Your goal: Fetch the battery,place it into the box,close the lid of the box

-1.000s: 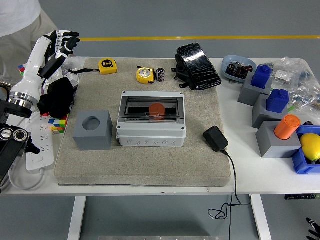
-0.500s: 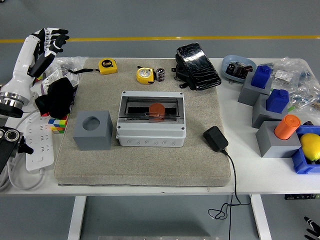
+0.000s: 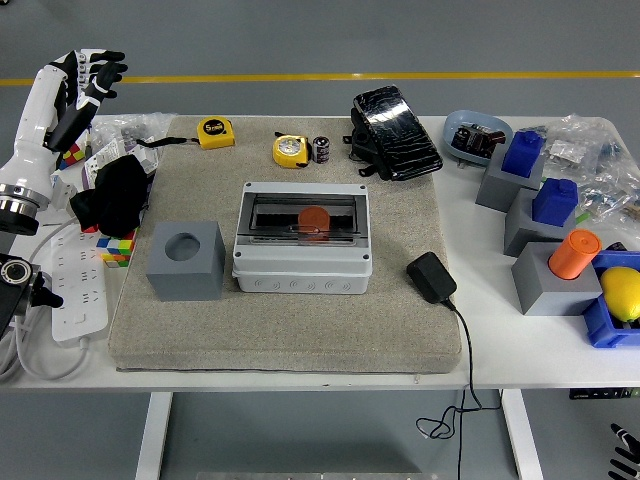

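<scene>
Left robot hand (image 3: 88,72) raised at far left, fingers spread, battery (image 3: 321,149) well apart

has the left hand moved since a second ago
Yes. The left hand has drawn back to the left and slightly away, judged against the yellow tape measure, which has stayed put. The gap between them has widened. Its fingers are spread and hold nothing.

Robotics lab or workshop: grey floor with yellow line (image 3: 350,76), white table (image 3: 520,360) cluttered with tape measure (image 3: 215,132), power strip (image 3: 75,290), grey fixture blocks (image 3: 186,261), electrical box (image 3: 302,243)
</scene>
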### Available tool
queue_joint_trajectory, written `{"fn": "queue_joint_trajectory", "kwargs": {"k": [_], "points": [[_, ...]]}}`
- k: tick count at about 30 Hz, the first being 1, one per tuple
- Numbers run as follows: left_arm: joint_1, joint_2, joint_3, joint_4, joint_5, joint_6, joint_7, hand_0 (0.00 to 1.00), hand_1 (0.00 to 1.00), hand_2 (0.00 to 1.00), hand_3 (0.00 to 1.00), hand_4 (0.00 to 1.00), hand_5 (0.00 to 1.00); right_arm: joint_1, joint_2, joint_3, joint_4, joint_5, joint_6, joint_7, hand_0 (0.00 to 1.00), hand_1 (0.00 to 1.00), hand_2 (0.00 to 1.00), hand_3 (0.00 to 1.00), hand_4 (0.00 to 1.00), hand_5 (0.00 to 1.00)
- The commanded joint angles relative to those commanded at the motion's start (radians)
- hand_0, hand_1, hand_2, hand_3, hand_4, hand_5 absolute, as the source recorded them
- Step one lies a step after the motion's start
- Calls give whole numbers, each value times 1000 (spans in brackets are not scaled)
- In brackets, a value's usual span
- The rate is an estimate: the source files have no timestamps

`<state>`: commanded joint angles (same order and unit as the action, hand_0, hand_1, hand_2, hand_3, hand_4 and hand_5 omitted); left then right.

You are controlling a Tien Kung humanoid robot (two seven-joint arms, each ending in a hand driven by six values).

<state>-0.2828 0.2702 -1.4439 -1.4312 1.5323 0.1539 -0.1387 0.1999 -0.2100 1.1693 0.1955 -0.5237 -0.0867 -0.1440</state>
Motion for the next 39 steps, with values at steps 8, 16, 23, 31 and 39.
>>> {"fn": "queue_joint_trajectory", "kwargs": {"k": [8,16,23,31,39], "points": [[6,5,-11,-13,4,-3,1,539,689,692,701,998,998,3,-1,-1,-2,-1,-3,-5,660,666,659,552,958,461],[10,5,-18,-11,4,-4,0,542,689,693,701,998,998,7,0,3,-2,-5,-10,-4,659,666,659,552,957,460],[17,5,-21,-10,4,-7,0,540,689,694,700,998,998,4,3,2,-3,-7,-13,-5,660,667,659,551,957,460],[-7,9,-11,-7,2,-8,0,541,690,695,699,998,998,24,14,-7,1,-2,-10,-1,660,666,659,552,956,460],[10,19,3,-13,2,-9,1,539,689,695,699,998,998,3,3,-29,0,3,-11,-8,660,666,659,551,956,461]]}}
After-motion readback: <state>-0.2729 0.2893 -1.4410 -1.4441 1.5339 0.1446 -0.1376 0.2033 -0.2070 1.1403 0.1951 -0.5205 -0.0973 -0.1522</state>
